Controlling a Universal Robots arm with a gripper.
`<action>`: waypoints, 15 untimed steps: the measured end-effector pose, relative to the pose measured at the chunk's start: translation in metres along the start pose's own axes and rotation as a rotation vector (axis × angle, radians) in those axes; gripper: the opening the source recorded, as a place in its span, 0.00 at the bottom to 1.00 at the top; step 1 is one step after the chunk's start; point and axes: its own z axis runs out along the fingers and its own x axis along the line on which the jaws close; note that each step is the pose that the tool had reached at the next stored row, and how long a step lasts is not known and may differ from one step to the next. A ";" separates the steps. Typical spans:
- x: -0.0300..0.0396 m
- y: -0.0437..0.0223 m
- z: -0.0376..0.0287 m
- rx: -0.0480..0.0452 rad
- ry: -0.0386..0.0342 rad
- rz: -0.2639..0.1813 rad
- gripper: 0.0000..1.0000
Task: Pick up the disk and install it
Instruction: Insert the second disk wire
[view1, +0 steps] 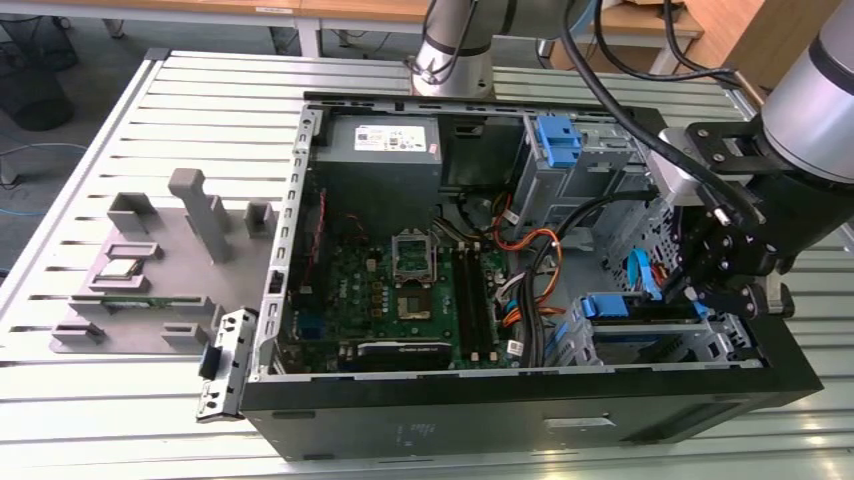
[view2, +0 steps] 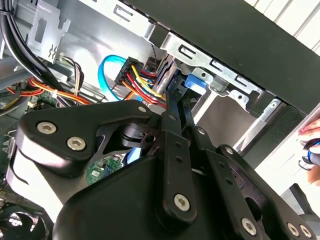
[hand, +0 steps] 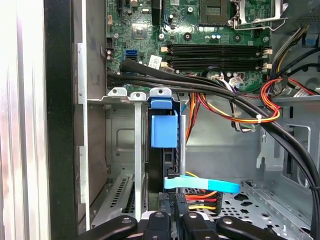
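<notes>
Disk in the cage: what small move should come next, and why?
Probably a short push deeper: in the first wrist view the disk stands on edge in the drive cage, with the gripper at its near end.

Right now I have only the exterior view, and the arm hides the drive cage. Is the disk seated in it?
Observer: In the first wrist view, the disk stands on edge in a drive cage slot.
Operator: Anything by the gripper?
Observer: A light-blue flat cable crosses just ahead of the gripper.
Operator: Anyone nearby?
Observer: In the second wrist view, a person's hand shows beyond the case wall.
</notes>
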 end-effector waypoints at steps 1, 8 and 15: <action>0.0000 0.0000 0.0000 0.0000 0.0001 0.000 0.16; 0.0001 0.0002 0.0030 0.0000 -0.0006 0.000 0.16; 0.0001 0.0002 0.0041 0.0000 -0.0002 0.000 0.16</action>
